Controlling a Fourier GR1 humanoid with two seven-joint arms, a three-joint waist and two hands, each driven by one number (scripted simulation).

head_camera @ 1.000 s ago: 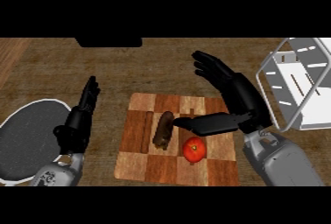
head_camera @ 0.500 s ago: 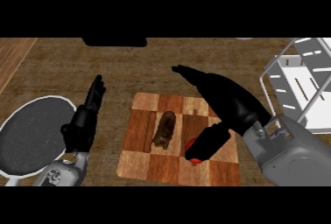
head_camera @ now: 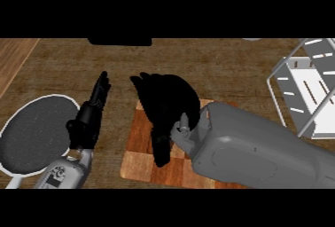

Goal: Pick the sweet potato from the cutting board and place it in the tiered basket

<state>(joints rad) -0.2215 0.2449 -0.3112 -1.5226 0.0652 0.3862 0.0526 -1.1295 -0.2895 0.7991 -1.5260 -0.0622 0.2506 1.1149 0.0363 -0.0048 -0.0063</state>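
The checkered wooden cutting board (head_camera: 138,150) lies at the centre of the counter. My right hand (head_camera: 165,103) hovers over it, seen from the back, with straight fingers reaching past the board's far left corner and the thumb pointing down. Hand and grey forearm hide the sweet potato and most of the board. The white wire tiered basket (head_camera: 307,88) stands at the right edge. My left hand (head_camera: 88,117) rests open left of the board, fingers pointing away.
A dark round pan with a white rim (head_camera: 39,133) sits at the far left beside my left hand. A black object (head_camera: 121,41) lies at the counter's far edge. A lighter wood strip (head_camera: 13,57) runs along the upper left.
My right hand has swung left and down over the board, and its forearm now covers the sweet potato and the red tomato. The left hand has barely moved.
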